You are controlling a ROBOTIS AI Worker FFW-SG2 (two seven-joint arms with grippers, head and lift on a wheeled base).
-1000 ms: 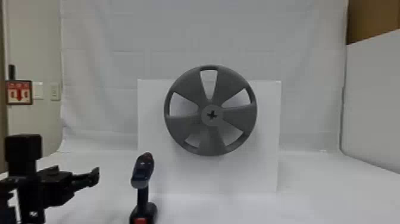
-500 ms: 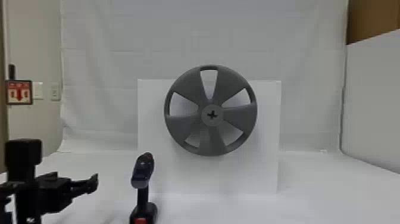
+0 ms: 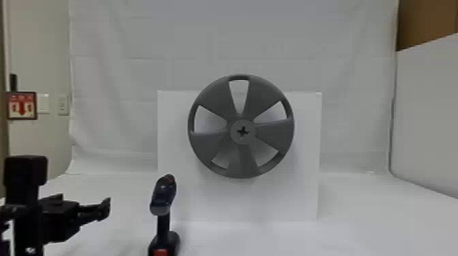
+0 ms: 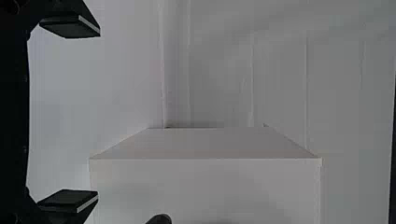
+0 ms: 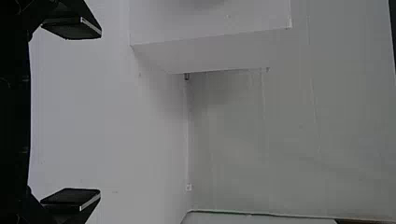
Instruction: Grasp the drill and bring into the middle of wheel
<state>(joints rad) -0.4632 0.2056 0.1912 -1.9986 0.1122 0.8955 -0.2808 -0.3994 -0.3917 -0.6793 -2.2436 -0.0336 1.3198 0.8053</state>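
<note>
Drill: the drill [image 3: 163,201] stood upright on the table [image 3: 375,211] in the head view, lower than the wheel [image 3: 274,132] and to its left, with a red patch low on its base.
Left gripper: the head view had the left gripper [image 3: 94,210] at the lower left, apart from the drill; the left wrist view had its two fingers spread wide, with no object between them.
Right gripper: the right wrist view had the right gripper [image 5: 71,113] likewise parted wide and holding nothing.
Wheel: grey and upright in the head view, in front of the box [image 3: 306,190]; a dark cross-shaped hole marked its hub [image 3: 242,131].
Box: the head view gave its white front; each wrist view added a side face running back from the front.
Dark tip: at an edge of the left wrist view sat a rounded dark tip [image 4: 161,219], too little of it to name.
Backdrop: pale cloth [image 3: 306,41] hung behind the box in the head view, with a red arrow sign [image 3: 22,105] and switches [image 3: 63,105] on the far left, and a brown panel [image 3: 426,24] at the upper right.
</note>
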